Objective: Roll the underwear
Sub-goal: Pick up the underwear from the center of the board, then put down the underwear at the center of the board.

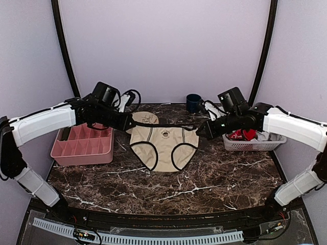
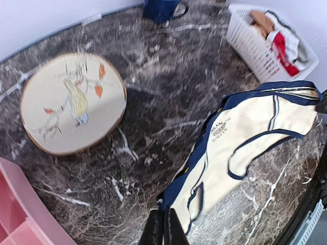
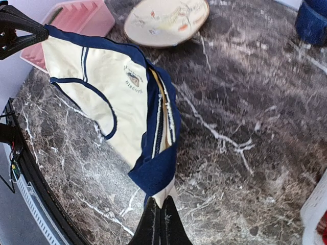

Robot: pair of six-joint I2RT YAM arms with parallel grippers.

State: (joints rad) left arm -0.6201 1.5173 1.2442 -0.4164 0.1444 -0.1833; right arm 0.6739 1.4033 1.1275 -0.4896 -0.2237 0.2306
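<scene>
The underwear (image 1: 163,148) is cream with dark blue trim, and its waistband is stretched taut between my two grippers above the marble table. My left gripper (image 1: 126,124) is shut on the left waistband corner. In the left wrist view its fingertips (image 2: 164,218) pinch the blue edge and the underwear (image 2: 245,148) stretches away to the right. My right gripper (image 1: 200,130) is shut on the right corner. The right wrist view shows that gripper (image 3: 162,205) clamping folded blue band, with the underwear (image 3: 117,97) spreading toward the left. The leg openings hang toward the near side.
A pink divided tray (image 1: 82,145) stands at the left. A round plate (image 1: 144,118) with a bird picture lies just behind the waistband. A white basket (image 1: 253,140) of clothes stands at the right, and a blue mug (image 1: 193,102) at the back.
</scene>
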